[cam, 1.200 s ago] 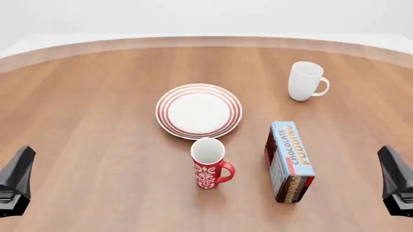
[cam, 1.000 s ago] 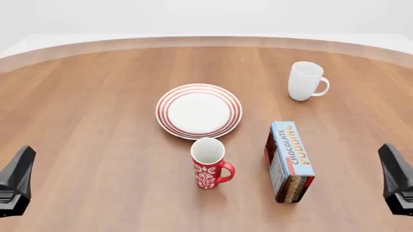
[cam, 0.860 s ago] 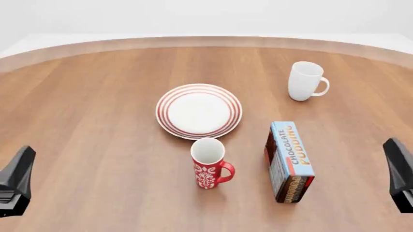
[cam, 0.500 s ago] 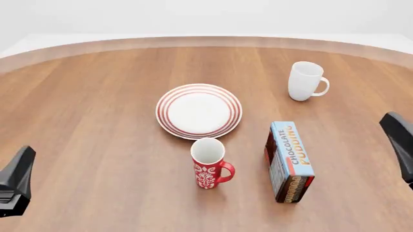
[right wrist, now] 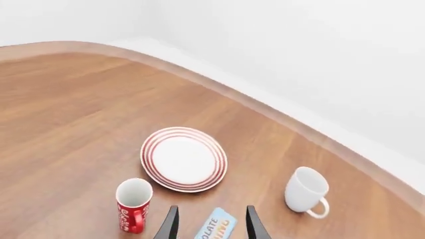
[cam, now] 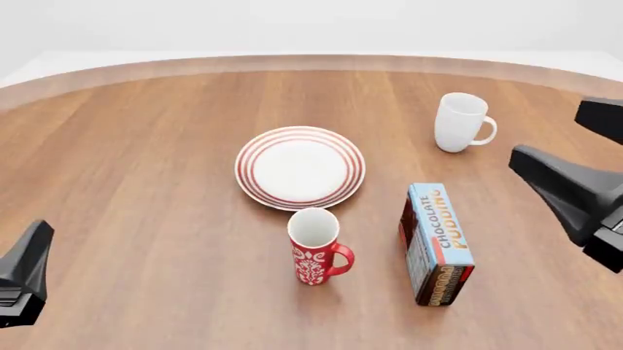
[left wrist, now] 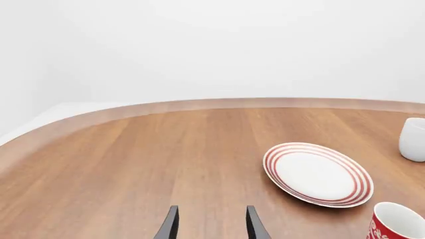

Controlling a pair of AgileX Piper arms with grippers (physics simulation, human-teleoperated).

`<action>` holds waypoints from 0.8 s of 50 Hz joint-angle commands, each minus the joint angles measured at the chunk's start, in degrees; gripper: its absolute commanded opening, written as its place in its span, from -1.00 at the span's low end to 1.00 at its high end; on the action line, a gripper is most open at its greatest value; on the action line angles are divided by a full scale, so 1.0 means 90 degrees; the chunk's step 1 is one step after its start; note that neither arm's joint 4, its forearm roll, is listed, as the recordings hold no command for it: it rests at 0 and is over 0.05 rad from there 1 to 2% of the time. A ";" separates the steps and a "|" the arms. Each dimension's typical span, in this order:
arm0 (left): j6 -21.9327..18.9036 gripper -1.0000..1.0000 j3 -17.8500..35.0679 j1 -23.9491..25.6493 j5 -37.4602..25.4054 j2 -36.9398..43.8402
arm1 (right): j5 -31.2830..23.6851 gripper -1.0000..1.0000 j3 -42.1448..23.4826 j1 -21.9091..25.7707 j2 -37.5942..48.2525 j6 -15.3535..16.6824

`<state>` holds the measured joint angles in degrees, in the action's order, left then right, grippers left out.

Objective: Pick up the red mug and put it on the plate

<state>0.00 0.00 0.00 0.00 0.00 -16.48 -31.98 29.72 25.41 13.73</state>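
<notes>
The red mug [cam: 314, 255] with its white pattern stands upright on the table, handle toward the right, just in front of the plate [cam: 300, 168]. That plate is white with red rings and has nothing on it. My left gripper [cam: 39, 232] sits at the near left edge, far from both; the left wrist view shows its fingers apart and the gripper [left wrist: 211, 219] open, with the plate [left wrist: 317, 174] and mug [left wrist: 396, 224] ahead. My right gripper [cam: 545, 131] hovers open at the right. In the right wrist view the gripper [right wrist: 211, 219] looks down on the mug [right wrist: 133, 205] and plate [right wrist: 184, 159].
A plain white mug [cam: 459, 122] stands at the back right. A blue chocolate pudding box [cam: 437, 243] stands on edge to the right of the red mug, between it and my right gripper. The table's curved far edge [cam: 311, 62] runs across the back.
My right gripper has risen and swung in from the near right edge toward the table's middle, so both its fingers now show. The left arm and all objects have stayed put.
</notes>
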 commanded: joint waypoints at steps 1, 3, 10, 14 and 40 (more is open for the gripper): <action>0.0000 1.00 0.0000 0.0000 0.0000 0.0000 | -0.0460 1.00 -0.0587 0.0424 0.0660 0.0183; 0.0000 1.00 0.0000 0.0000 0.0000 0.0000 | -0.0557 1.00 -0.0610 0.0571 0.0765 0.0301; 0.0000 1.00 0.0000 0.0000 0.0000 0.0000 | -0.0888 1.00 -0.0893 0.0685 0.1042 0.0317; 0.0000 1.00 0.0000 0.0000 0.0000 0.0000 | -0.1157 1.00 -0.1093 0.0804 0.1202 0.0303; 0.0000 1.00 0.0000 0.0000 0.0000 0.0000 | -0.1769 1.00 -0.1408 0.1468 0.2356 -0.0036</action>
<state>0.00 0.00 0.00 0.00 0.00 -31.72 -44.20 41.30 43.73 13.92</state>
